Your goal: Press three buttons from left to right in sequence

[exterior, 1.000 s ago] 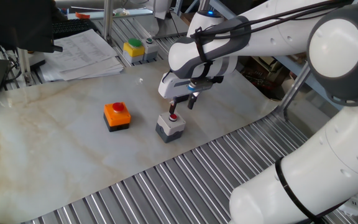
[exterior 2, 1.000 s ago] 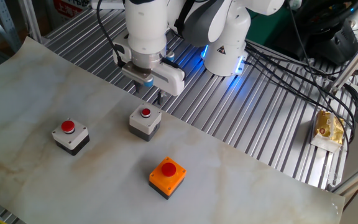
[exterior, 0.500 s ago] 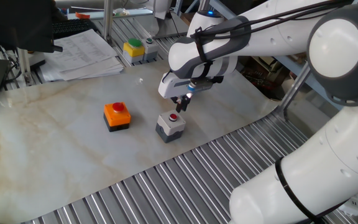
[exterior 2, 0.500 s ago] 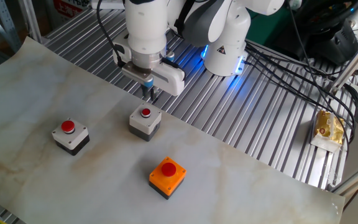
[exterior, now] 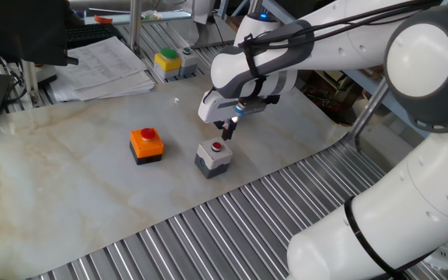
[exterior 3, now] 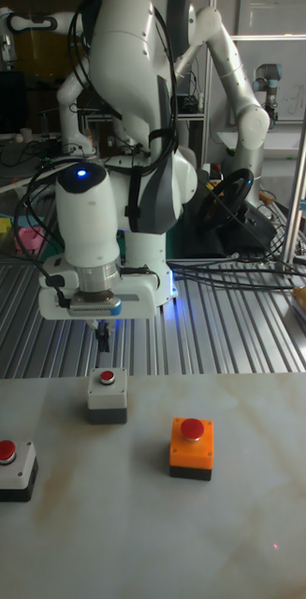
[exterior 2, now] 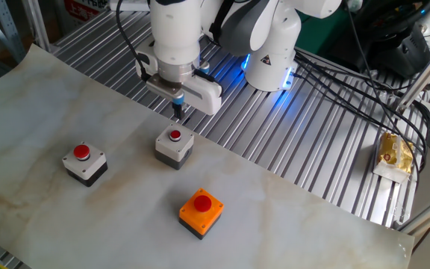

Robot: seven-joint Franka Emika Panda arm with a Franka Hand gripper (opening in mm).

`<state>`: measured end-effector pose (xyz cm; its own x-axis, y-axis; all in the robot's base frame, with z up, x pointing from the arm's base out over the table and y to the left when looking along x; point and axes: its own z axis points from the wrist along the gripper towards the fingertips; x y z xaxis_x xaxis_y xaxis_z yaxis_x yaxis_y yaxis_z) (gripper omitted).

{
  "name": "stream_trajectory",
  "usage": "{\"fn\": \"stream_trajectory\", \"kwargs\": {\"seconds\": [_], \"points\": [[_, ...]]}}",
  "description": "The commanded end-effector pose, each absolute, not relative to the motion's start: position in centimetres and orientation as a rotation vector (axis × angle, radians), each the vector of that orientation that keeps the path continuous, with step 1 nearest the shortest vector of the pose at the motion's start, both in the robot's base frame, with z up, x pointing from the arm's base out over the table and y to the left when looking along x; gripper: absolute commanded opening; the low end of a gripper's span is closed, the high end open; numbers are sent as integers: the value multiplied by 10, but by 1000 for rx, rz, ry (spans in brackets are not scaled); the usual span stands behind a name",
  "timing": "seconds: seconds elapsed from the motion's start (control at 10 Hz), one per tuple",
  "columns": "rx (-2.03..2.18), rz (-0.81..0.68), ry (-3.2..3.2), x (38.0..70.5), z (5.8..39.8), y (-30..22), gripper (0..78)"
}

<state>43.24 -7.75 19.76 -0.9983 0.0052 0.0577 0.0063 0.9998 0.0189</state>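
One fixed view
Surface: a pale marbled sheet covers the counter (exterior: 68,155), with ribbed metal slats at its near edge; papers (exterior: 103,66) and a yellow box with a green button (exterior: 168,62) sit at the far side.
Orange button box (exterior: 146,145): on the sheet, red button facing up, well left of the grey one.
Grey button box (exterior: 213,157): squat, upright, red button on top.
Claw (exterior: 229,131): points straight down, tips just above the grey box's button, not touching it; the fingers look pressed together, holding nothing.

The other fixed view
Room: the white arm's base glows blue on the slatted bench; black cables run to the right.
White-topped button box (exterior 2: 84,164): on a black base, at the left here, apart from the others.
Grey box: in the middle, below the claw (exterior 2: 177,113).
Orange box: nearest the camera, turned diagonally.

Tall fixed view
Room: a second white arm stands behind.
Claw (exterior 3: 102,340): hangs clear above the grey box.
Row: the white-topped, grey and orange boxes all stand upright, with the buttons facing up.
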Motion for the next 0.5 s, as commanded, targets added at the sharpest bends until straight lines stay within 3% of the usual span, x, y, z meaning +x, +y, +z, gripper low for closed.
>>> {"fn": "stream_trajectory", "kwargs": {"seconds": [0.1,0.5], "points": [[-192,-20,-3087,412,202,-15,12],[-197,-23,-3089,411,201,-13,12]]}}
